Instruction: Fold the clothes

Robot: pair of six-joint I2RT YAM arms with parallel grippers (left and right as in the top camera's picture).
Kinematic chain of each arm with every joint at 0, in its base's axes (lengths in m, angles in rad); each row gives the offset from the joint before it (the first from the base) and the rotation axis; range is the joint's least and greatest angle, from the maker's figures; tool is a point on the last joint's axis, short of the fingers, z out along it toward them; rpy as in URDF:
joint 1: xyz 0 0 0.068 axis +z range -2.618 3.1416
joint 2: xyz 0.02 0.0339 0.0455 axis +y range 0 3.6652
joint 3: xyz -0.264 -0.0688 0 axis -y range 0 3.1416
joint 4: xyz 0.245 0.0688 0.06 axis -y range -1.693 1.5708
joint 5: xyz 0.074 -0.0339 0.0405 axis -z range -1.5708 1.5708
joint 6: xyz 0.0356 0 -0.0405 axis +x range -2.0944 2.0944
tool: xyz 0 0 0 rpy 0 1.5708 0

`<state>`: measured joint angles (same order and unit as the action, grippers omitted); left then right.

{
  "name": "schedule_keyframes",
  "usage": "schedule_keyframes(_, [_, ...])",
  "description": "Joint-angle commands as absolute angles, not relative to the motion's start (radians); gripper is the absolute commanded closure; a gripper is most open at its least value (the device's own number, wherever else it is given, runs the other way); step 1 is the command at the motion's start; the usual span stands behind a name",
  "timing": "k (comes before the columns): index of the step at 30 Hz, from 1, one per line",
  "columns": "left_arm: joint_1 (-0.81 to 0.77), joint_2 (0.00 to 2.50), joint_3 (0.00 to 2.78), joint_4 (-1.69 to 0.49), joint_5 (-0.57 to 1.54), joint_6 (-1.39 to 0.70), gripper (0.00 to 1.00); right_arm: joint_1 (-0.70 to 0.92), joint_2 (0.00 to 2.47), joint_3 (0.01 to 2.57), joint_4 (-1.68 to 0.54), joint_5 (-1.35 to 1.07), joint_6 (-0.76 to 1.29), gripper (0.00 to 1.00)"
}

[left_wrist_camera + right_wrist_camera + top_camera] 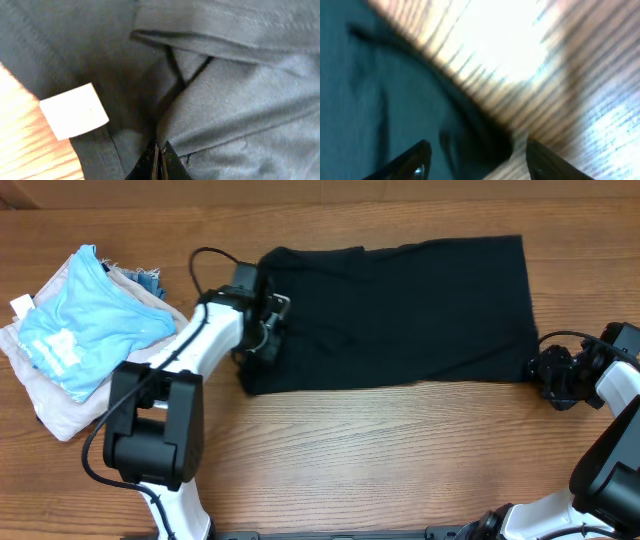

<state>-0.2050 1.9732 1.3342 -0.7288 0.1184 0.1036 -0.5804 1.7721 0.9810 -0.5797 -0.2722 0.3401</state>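
Black thin cloth fills the left wrist view, gathered into a raised fold at the bottom centre. The step in hand looks like taking hold of both ends of the shirt before a fold. To do it well, the pinch beside the white label should probably rise slowly and only a little, since so slim a fold could slip free or drag the layer beneath with it. The far end needs a matching hold before anything is carried across, or the cloth is likely to skew and wrinkle. Both ends should then travel level and together.

The left gripper has its jaws pressed together on that raised fold, just right of the label. As far as the close view shows, it is clamped on the shirt near the neck.

The right gripper has its jaws well apart and holds nothing. They straddle the blurred line where dark cloth meets the wooden table; I cannot tell whether they touch either.

From overhead, the shirt lies spread flat across the upper middle of the frame, with the left gripper at its left end and the right one just beside its lower right corner. A light blue garment sits on a beige one at the far left, well apart from the work
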Motion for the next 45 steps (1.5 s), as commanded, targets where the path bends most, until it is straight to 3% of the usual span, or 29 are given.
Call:
schedule_keyframes(1, [-0.150,1.974,1.359,-0.710,0.099,0.064,0.96,-0.575,1.781,0.981,-0.619,-0.267,0.340,0.36])
schedule_keyframes(2, [-0.148,1.974,1.359,-0.705,0.120,0.066,0.96,-0.575,1.781,0.981,-0.628,-0.268,0.340,0.37])
schedule_keyframes(4, [-0.152,1.974,1.359,-0.694,0.131,0.068,0.96,-0.572,1.781,0.981,-0.639,-0.311,0.339,0.50])
schedule_keyframes(9, [-0.160,1.975,1.359,-0.683,0.131,0.067,0.96,-0.506,1.781,0.981,-0.716,-0.327,0.279,0.56])
schedule_keyframes(10, [-0.161,1.975,1.359,-0.683,0.131,0.067,0.96,-0.491,1.781,0.981,-0.715,-0.323,0.280,0.61])
schedule_keyframes(11, [-0.160,1.975,1.359,-0.682,0.131,0.068,0.96,-0.482,1.781,0.981,-0.713,-0.315,0.281,0.73])
schedule_keyframes(16, [-0.160,1.975,1.359,-0.680,0.130,0.067,0.96,-0.480,1.781,0.981,-0.744,-0.202,0.326,0.96])
schedule_keyframes(22, [-0.129,1.974,1.360,-0.667,0.085,0.025,0.96,-0.500,1.781,0.981,-0.759,-0.006,0.397,0.96])
schedule_keyframes(31, [-0.122,1.975,1.407,-0.650,0.036,-0.014,0.96,-0.500,1.781,0.981,-0.767,0.006,0.397,0.94])
schedule_keyframes(33, [-0.122,1.975,1.430,-0.668,0.038,-0.011,0.74,-0.500,1.781,0.987,-0.764,-0.049,0.396,0.78])
schedule_keyframes(35, [-0.126,1.974,1.450,-0.698,0.044,0.012,0.60,-0.500,1.777,1.012,-0.755,-0.182,0.323,0.72])
schedule_keyframes(38, [-0.126,1.974,1.459,-0.738,0.044,0.023,0.54,-0.503,1.739,1.090,-0.821,-0.210,0.314,0.65])
schedule_keyframes(42, [-0.127,1.974,1.459,-0.769,0.053,0.031,0.55,-0.507,1.682,1.233,-0.975,-0.087,0.398,0.60])
schedule_keyframes(45, [-0.136,1.974,1.459,-0.765,0.182,0.105,0.50,-0.496,1.678,1.288,-0.963,-0.165,0.347,0.55])
